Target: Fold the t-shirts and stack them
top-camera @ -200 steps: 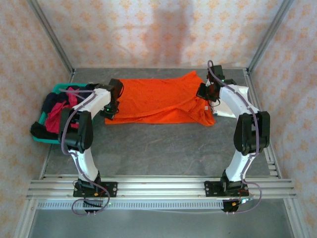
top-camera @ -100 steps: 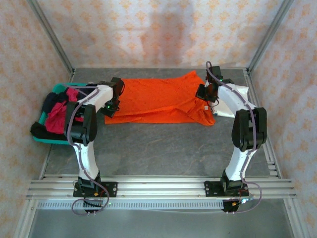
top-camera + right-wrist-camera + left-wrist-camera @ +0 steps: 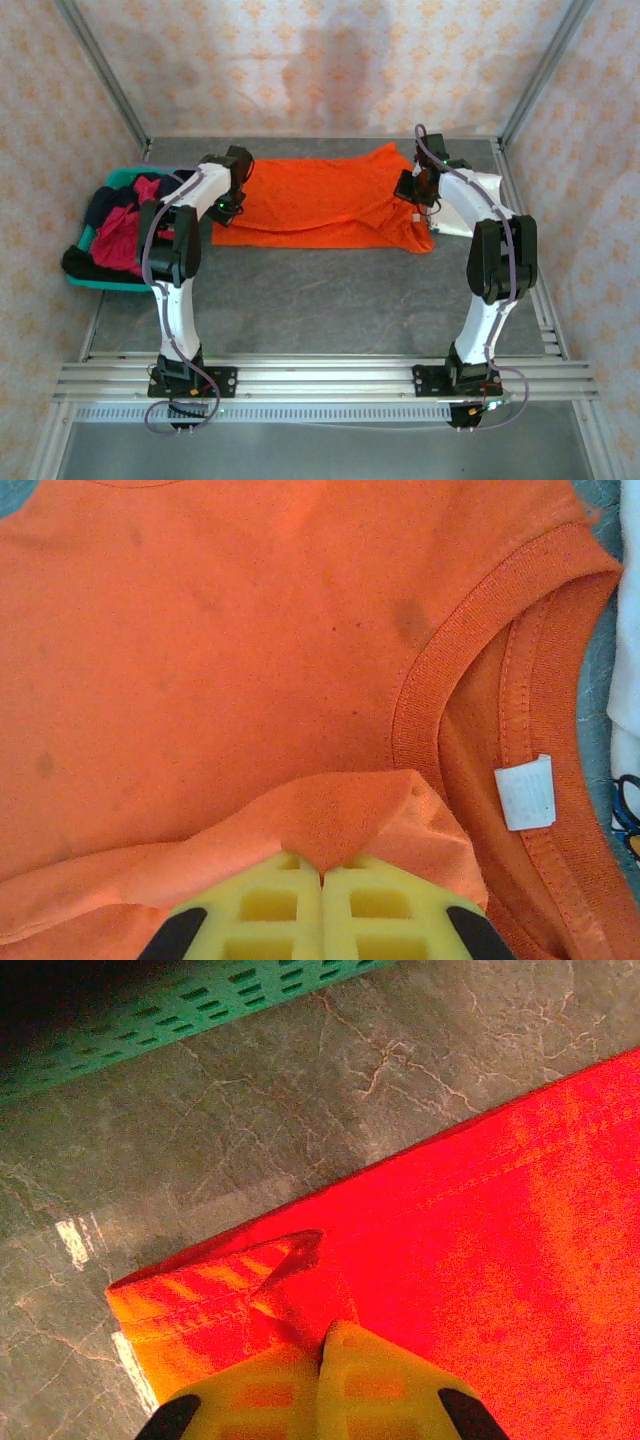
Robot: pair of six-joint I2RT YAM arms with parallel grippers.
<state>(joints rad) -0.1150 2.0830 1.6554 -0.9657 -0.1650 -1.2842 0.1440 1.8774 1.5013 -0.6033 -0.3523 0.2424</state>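
Observation:
A bright orange t-shirt [image 3: 320, 205] lies spread across the far middle of the table. My left gripper [image 3: 228, 207] is shut on its left hem corner [image 3: 250, 1290], pinching a fold between the yellow fingers [image 3: 390, 1380]. My right gripper [image 3: 412, 188] is shut on a fold of the same shirt [image 3: 335, 820] close to the collar [image 3: 470, 630] and its white label [image 3: 525, 792]. A white t-shirt [image 3: 462, 210] lies partly under the right arm. Crimson-pink [image 3: 122, 235] and dark shirts [image 3: 85, 262] are heaped in the basket at the left.
A teal plastic basket [image 3: 95, 280] stands at the table's left edge; its perforated wall [image 3: 200, 1000] runs close to the left gripper. Bare grey table [image 3: 320, 300] stretches between the orange shirt and the arm bases. Patterned walls enclose the table.
The left gripper has moved slightly toward the far side. The orange shirt's near edge has barely moved and the shirt looks about as wide as before.

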